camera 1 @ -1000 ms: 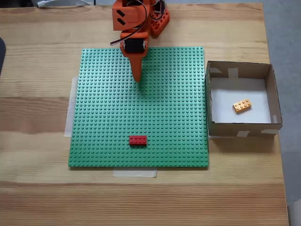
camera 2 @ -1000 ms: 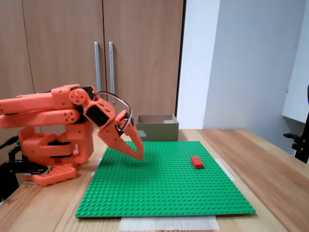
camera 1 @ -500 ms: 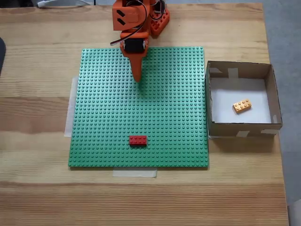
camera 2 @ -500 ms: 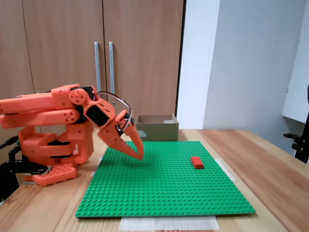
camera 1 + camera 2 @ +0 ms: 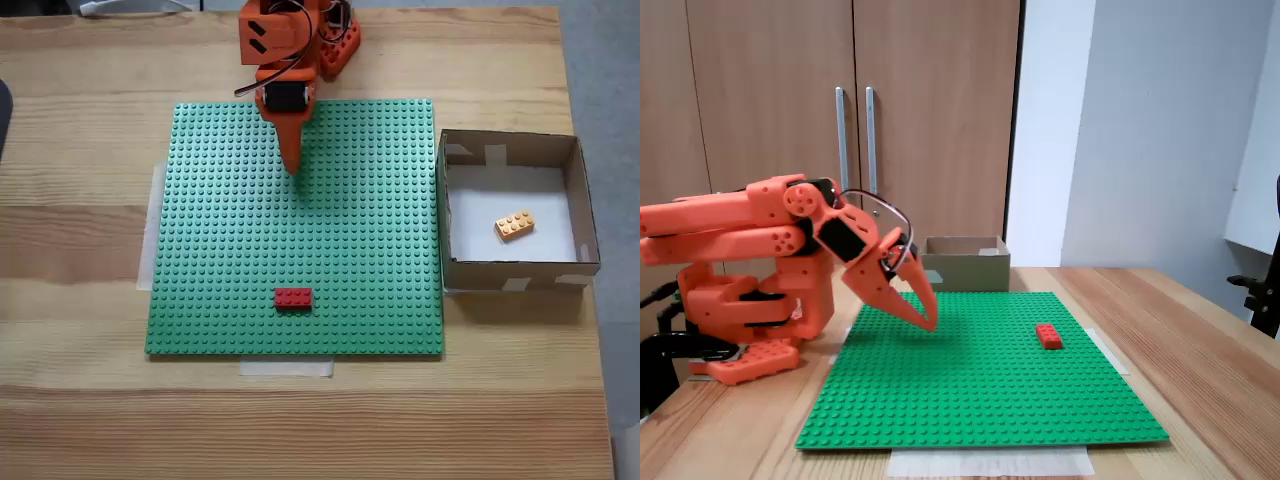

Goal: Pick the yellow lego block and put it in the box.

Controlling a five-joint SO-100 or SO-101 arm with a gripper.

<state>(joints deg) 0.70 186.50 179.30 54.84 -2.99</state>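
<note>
The yellow lego block (image 5: 514, 225) lies tilted on the white floor of the box (image 5: 455, 270), which stands to the right of the green baseplate in a fixed view from above. From the side, the box (image 5: 965, 272) shows at the far end of the plate. My orange gripper (image 5: 291, 168) (image 5: 928, 321) is shut and empty, its tips pointing down just above the plate's upper middle, far left of the box.
A red brick (image 5: 293, 297) (image 5: 1048, 336) sits on the green baseplate (image 5: 370, 200) (image 5: 980, 400) near its front edge. The arm's orange base (image 5: 750, 310) stands at the plate's far side. Bare wooden table surrounds the plate.
</note>
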